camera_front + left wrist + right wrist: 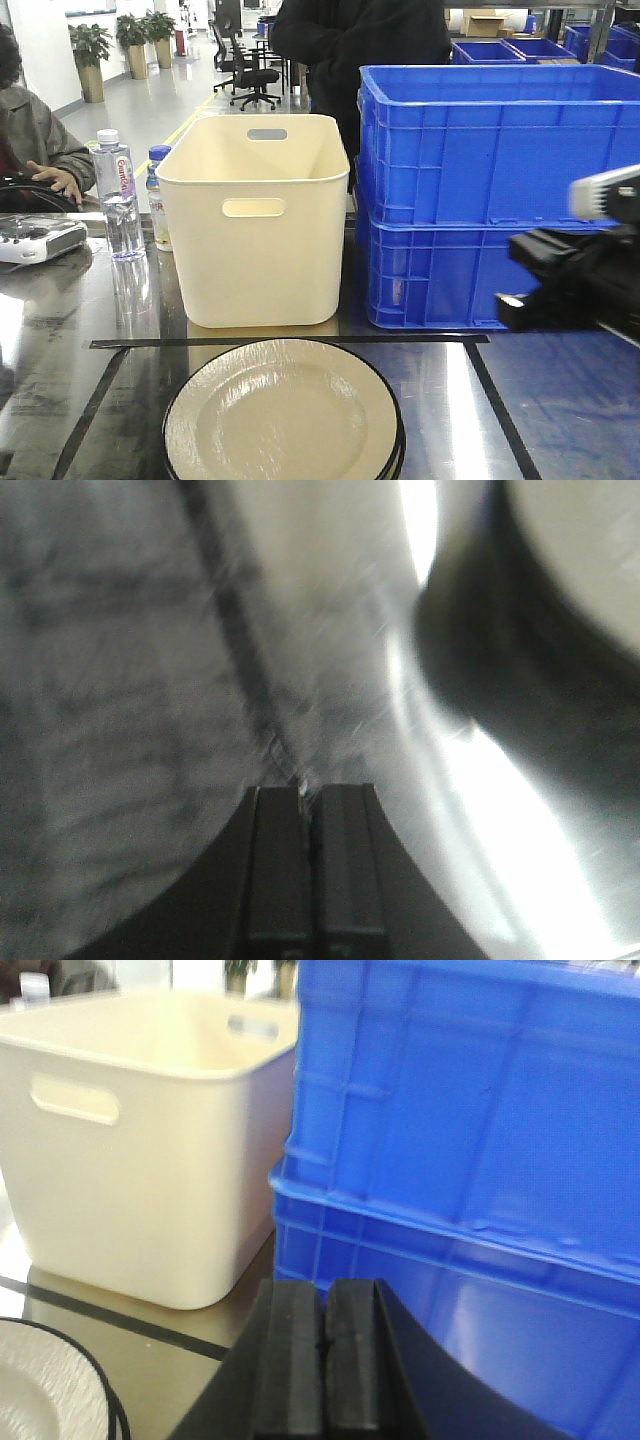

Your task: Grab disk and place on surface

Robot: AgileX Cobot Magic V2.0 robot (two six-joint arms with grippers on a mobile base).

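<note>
Several cream disks (pixel 283 420) with black rims are seen stacked near the front edge of the shiny metal surface (pixel 60 340), inside the black tape rectangle (pixel 290 341); the stack is judged from doubled rims at its right side, and the count cannot be told. No disk is held. The left gripper (pixel 310 810) is pressed closed and empty, low over the bare metal, with the stack's rim at upper right of its view. The right gripper (pixel 325 1335) is likewise closed on nothing, raised and pointed at the blue crates (pixel 500 200) and the cream bin (pixel 255 220). Risk is judged highest at the pick: thin rims on a slick top may be pushed rather than caught, and two disks may be lifted together. Closed jaws must be opened before any approach, or the stack is knocked. A swing by the right arm could strike the crates. Water bottles (pixel 118 195) behind left are well apart.
</note>
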